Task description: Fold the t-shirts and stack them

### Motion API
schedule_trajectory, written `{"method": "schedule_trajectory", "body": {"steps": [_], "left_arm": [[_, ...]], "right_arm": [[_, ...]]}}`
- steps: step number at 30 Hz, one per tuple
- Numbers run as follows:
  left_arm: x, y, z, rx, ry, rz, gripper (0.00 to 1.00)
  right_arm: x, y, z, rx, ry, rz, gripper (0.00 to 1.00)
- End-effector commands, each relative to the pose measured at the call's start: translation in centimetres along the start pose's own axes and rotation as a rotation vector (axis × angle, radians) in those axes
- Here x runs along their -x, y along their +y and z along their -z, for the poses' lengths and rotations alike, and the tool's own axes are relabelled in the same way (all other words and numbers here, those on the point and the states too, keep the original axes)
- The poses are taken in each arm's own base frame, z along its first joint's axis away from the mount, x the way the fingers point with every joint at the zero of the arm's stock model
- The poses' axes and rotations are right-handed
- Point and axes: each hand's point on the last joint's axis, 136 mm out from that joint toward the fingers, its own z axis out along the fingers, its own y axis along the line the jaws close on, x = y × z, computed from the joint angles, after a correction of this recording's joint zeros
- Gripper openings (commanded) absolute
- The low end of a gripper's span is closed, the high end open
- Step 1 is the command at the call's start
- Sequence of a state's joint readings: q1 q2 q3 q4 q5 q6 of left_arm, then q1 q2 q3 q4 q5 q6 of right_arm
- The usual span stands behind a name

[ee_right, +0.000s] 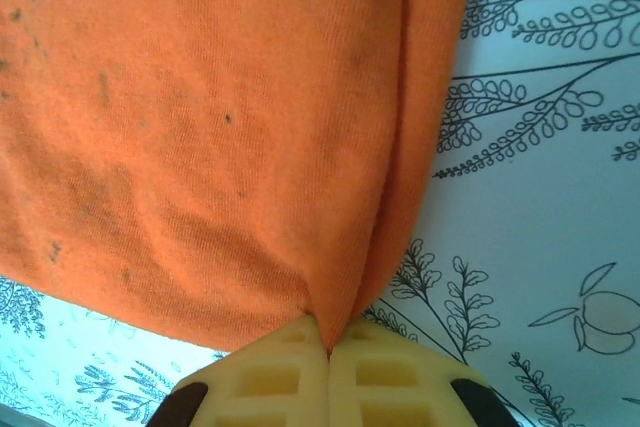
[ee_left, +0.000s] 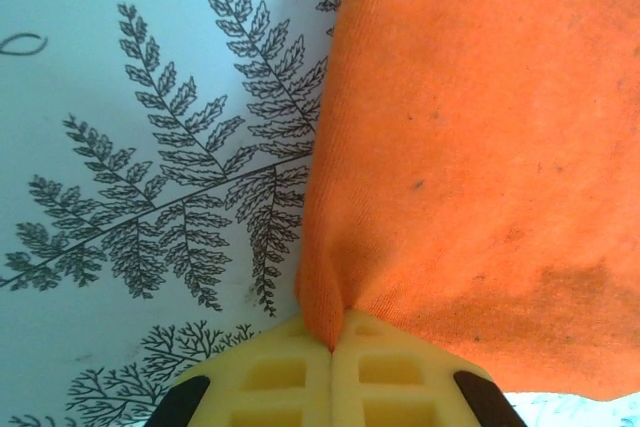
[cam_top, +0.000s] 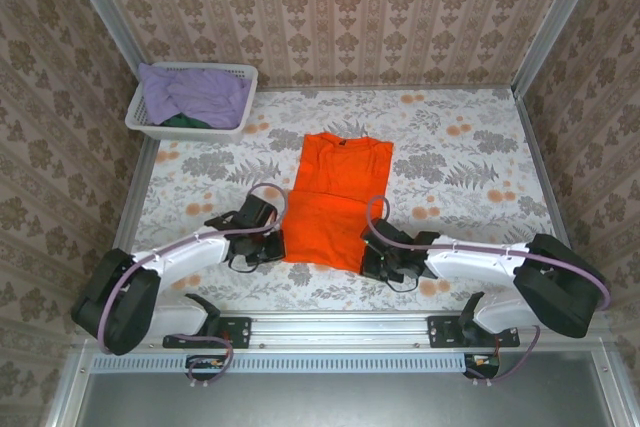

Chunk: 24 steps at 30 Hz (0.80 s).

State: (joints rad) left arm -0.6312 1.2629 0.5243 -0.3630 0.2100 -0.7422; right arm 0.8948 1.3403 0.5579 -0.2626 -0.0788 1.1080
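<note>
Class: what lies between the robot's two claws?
The near edge of the orange t-shirt, in the top view; the left claw and the right claw each pinch a corner.

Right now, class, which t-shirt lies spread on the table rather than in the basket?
The bright orange short-sleeved t-shirt; the lavender shirt and dark green shirt sit in the white lattice basket.

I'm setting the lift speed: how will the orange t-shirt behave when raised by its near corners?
Probably floppy: the orange t-shirt puckers where the left tool and right tool pinch its near corners, so the middle would likely sag. It looks thin and light. The knit weave seems grippy, so slipping seems unlikely.
</note>
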Motion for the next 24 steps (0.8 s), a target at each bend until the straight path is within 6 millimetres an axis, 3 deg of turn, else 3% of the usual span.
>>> {"method": "schedule_trajectory", "body": {"steps": [1, 4, 7, 11, 16, 21, 24], "left_arm": [[-0.1, 0.8, 1.2, 0.096, 0.000, -0.070, 0.00], [-0.2, 0.3, 2.5, 0.136, -0.020, -0.130, 0.00], [-1.4, 0.2, 2.2, 0.133, 0.014, -0.145, 0.00], [-4.2, -0.3, 1.2, 0.097, 0.106, -0.142, 0.00], [-6.9, -1.5, 1.8, 0.063, 0.163, -0.193, 0.00], [-8.1, -2.7, 2.8, -0.051, 0.179, -0.216, 0.00], [-7.7, -3.3, 4.5, -0.092, 0.130, -0.233, 0.00]], "right_arm": [[0.4, -1.4, 0.9, -0.091, -0.011, 0.037, 0.00], [0.5, -2.3, 1.9, -0.103, -0.021, 0.049, 0.00], [0.1, -2.5, 2.1, -0.077, -0.015, 0.052, 0.00], [-2.2, -3.7, 1.4, -0.071, 0.073, 0.052, 0.00], [-5.1, -5.2, 1.2, -0.090, 0.181, 0.087, 0.00], [-5.9, -4.3, 2.8, -0.044, 0.191, 0.138, 0.00], [-5.8, -4.1, 4.3, -0.024, 0.170, 0.162, 0.00]]}}
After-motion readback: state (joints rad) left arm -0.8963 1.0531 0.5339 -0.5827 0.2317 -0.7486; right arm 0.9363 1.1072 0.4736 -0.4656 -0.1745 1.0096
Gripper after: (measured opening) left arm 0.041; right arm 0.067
